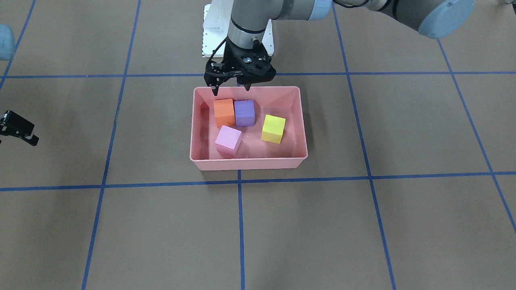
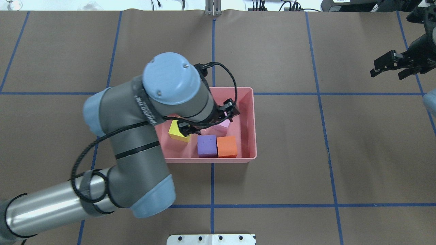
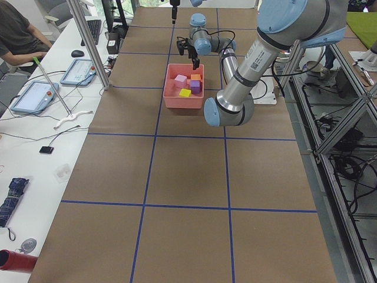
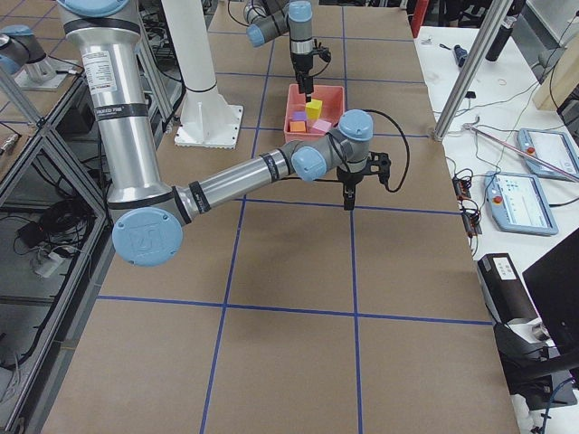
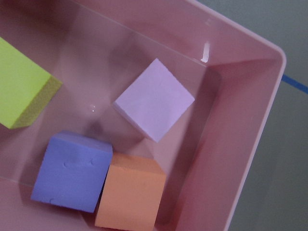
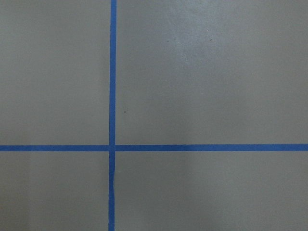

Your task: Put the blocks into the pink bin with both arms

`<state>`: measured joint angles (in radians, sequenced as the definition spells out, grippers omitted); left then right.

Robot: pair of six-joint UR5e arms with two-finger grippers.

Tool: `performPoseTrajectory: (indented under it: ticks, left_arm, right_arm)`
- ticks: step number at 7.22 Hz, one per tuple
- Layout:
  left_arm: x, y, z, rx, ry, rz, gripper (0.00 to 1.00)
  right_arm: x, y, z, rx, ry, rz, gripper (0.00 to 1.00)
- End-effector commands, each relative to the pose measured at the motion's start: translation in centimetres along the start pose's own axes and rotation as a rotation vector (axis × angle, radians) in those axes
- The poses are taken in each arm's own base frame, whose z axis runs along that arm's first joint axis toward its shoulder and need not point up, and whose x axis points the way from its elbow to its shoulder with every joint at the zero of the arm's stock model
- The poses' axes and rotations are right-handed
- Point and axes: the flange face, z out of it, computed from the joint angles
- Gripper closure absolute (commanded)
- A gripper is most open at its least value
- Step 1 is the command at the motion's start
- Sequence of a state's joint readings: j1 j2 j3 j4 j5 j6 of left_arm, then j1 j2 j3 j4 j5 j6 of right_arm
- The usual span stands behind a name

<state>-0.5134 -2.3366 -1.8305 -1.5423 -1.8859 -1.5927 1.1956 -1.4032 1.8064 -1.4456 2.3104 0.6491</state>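
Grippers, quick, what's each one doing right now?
Left gripper: open, empty, over the pink bin.
Right gripper: looks open, holding nothing, away from the bin.

Overhead view, clock centred on bin (image 2: 253, 126), 12 o'clock pointing away from robot.

- Bin on table (image 2: 306, 153), near middle.
- Four blocks in bin, all on its floor.
- Left block (image 2: 177, 133) at 9 o'clock, apart from others.
- Near block (image 2: 207, 145) at 6 o'clock, against near wall.
- Corner block (image 2: 227, 146) at 5 o'clock, touching near block, side by side.
- Far block (image 1: 228, 139) at 2 o'clock, just beyond pair, not touching.
- Left gripper (image 1: 230, 89) above bin.
- Right gripper (image 2: 386, 73) between 2 and 3 o'clock, well apart from bin, over table.
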Motion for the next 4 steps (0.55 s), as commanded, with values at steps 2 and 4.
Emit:
performPoseTrajectory:
  ticks: [2, 4]
  left_arm:
    - [-20.7, -5.6, -6.2, 0.034, -0.128, 0.235, 0.0]
    - [-31.7, -13.3, -11.3, 0.001, -0.19, 0.361, 0.0]
  right_arm:
    - [5.6, 0.6, -0.4, 0.024, 0.077, -0.046, 0.0]
    - [8.1, 0.7, -1.4, 0.027, 0.076, -0.033, 0.0]
